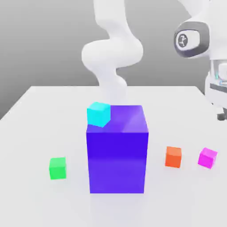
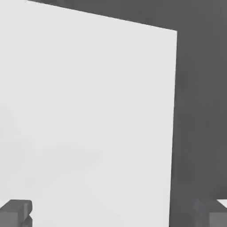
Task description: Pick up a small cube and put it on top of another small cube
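Magenta small cube [image 1: 207,158] on the white counter [image 1: 186,204], jaws [image 2: 113,215] open.
In the exterior view it sits lower than the raised gripper, toward that view's right, just beside the orange cube [image 1: 173,157].

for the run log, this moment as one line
gripper: open, empty | small magenta cube: on white table, right of small orange cube | stacking: not done

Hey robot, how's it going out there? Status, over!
Gripper open and empty, over the table's edge. Small magenta cube on the tabletop, not picked up. Orange cube sits beside it, a gap between.
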